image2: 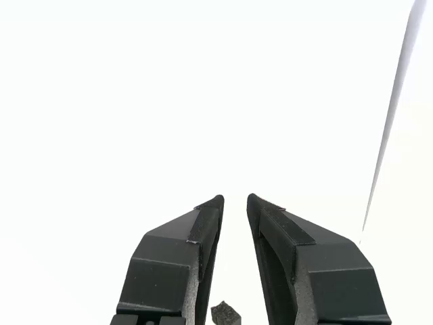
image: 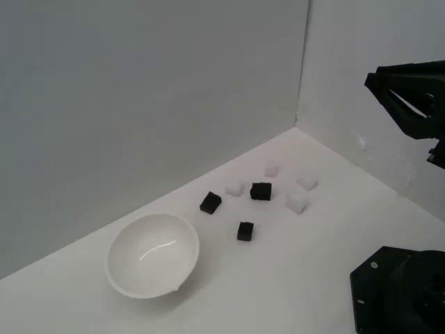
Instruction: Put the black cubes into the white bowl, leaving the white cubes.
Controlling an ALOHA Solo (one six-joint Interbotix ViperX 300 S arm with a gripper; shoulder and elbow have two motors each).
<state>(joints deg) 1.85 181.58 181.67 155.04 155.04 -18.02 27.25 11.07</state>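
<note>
Black cubes (image: pixel 240 208) lie outside the white bowl (image: pixel 152 255); claw (image2: pixel 235 202) empty.

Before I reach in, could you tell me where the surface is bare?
Bare: the stretch between the white bowl and the arm base, in front of the nearest black cube. Crowded: near the corner, where black cubes and white cubes cluster.

Soft, even light is seen in the exterior view; the wrist view is overexposed to white.
</note>
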